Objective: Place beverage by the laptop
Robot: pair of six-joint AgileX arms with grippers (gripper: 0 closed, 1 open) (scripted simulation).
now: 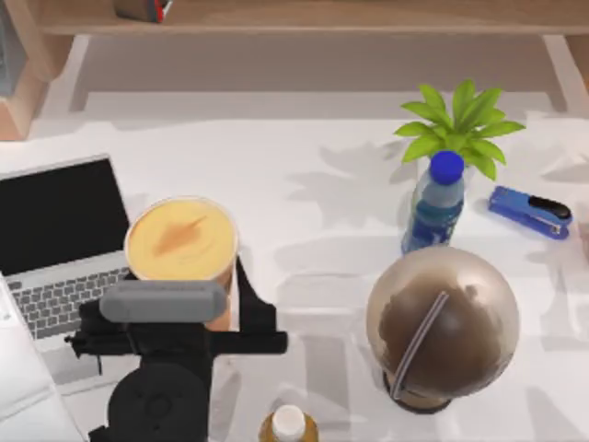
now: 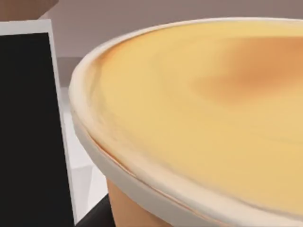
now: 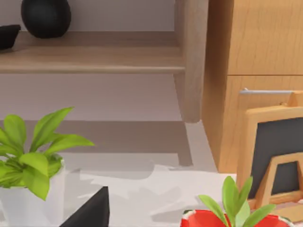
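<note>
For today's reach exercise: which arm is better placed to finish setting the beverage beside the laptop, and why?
Left. The left gripper is already at the beverage, right beside the laptop. The right wrist view faces shelves and plants, away from both.

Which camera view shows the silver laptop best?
The top view: the silver laptop lies open at the table's left, black screen and grey keyboard visible. The left wrist view catches just a strip of its screen beside the orange cup.

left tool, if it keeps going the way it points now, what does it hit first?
Probably the cup: the left tool already sits at its near side. Past it, toward the back of the table, the way looks free; depth is unclear.
</note>
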